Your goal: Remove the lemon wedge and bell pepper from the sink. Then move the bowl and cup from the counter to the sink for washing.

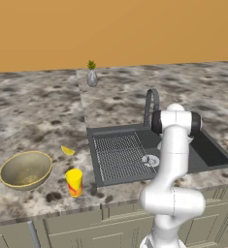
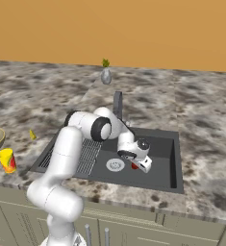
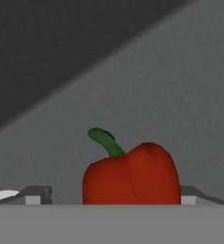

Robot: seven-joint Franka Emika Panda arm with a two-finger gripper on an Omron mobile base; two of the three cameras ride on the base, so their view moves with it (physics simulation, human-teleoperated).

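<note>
Reaching down into the sink (image 2: pixel 174 158), the gripper (image 2: pixel 139 166) holds its 2 fingers apart, bell pepper (image 3: pixel 131 175) between them.

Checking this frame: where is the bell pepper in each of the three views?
Left base view: I can't make it out; the arm stands in front of that part of the sink.
Right base view: bell pepper, a red speck on the basin floor under the hand.
Hand view: bottom centre, between the open gripper tips.
Shared landmark: the round drain.
</note>
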